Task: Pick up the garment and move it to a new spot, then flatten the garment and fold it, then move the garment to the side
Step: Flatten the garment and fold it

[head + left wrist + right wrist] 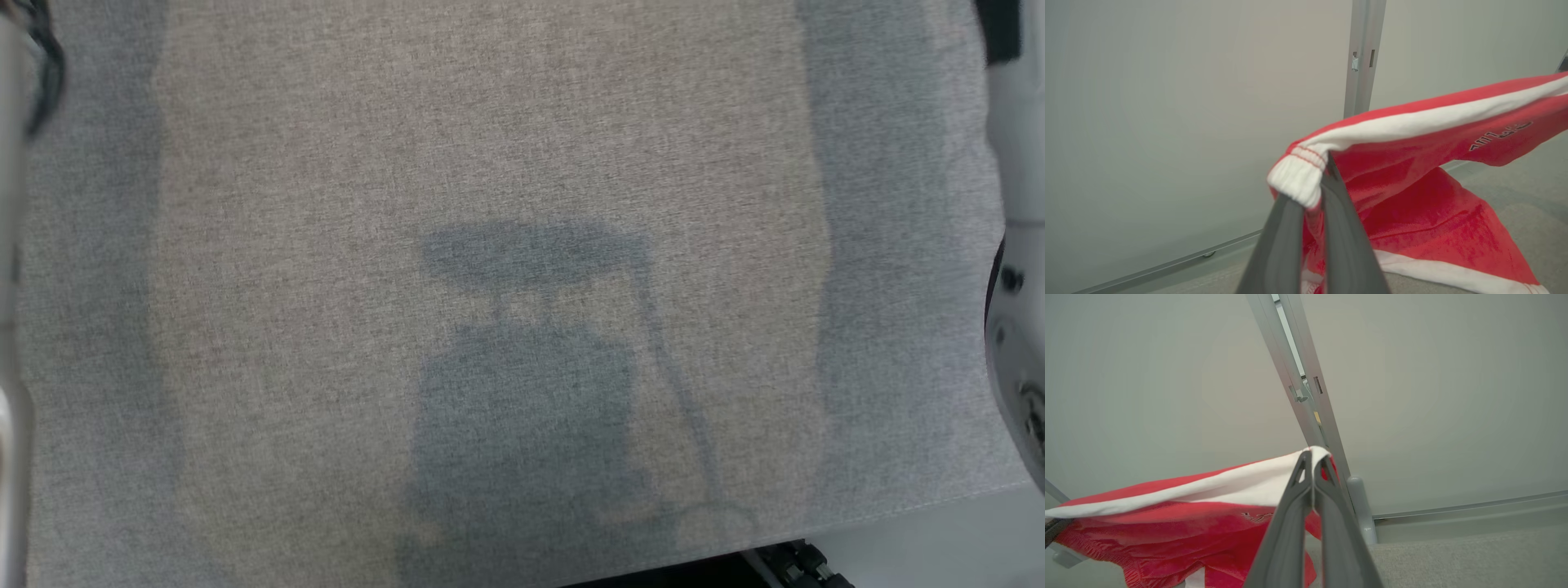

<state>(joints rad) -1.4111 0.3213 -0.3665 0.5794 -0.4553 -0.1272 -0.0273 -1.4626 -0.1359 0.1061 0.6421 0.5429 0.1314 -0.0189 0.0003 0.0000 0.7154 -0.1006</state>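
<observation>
On the robot's left side, the left gripper (1312,183) has its two long dark fingers pinched together on the white ribbed cuff (1296,179) of a soft red garment with a white side stripe (1412,163). From that pinch the striped edge runs away to the right, taut and nearly level. The long axis of the cloth therefore lies across the robot's front, from one arm to the other. The rest hangs below that line, and in the left wrist view its lower hem seems to rest on the table covering. At the far end the right gripper (1312,457) is likewise clamped, its fingers closed tight over the white edge of the same garment (1167,522). Neither arm is the nearer one, since each holds an end. I judge that laying it down calls for both to lower together with the span stretched.

Beneath is a flat table covered in grey woven fabric (522,139), with soft shadows of the robot (526,392) on it. Behind stand plain pale wall panels (1167,122) joined by a grey metal post (1363,53).
</observation>
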